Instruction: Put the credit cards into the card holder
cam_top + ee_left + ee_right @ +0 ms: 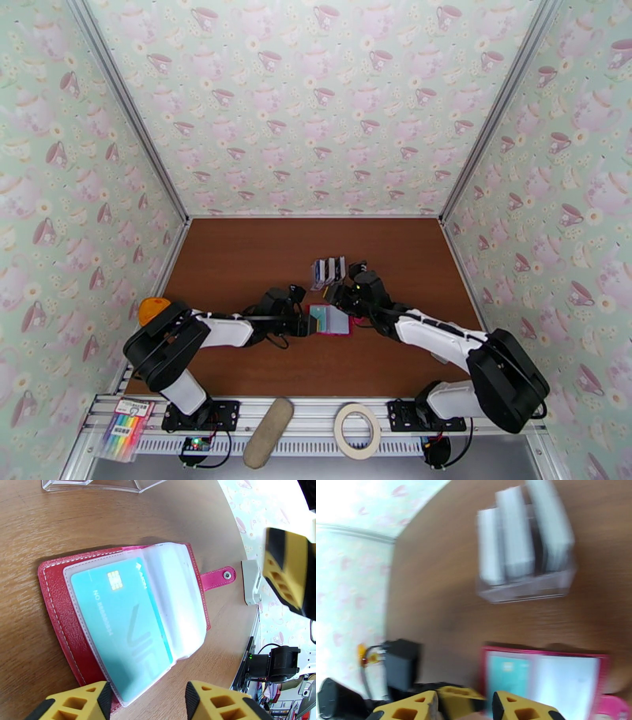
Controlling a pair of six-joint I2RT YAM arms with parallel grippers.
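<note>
The left pincer (148,695), half open and empty, sits at the edge of the red card holder (59,598), which lies open on the counter (237,260) with a teal card (126,630) sleeved inside. The right pincer (338,297) hovers beside it, partly open and empty; more credit cards (329,270) stand beyond.

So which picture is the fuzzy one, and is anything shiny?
Right wrist view: smeared all over, the cards in the clear stand look like grey blocks. Left wrist view: sharp, white glare on the plastic sleeves of the card holder, teal card crisp. Top external view: sharp, evenly lit.
</note>
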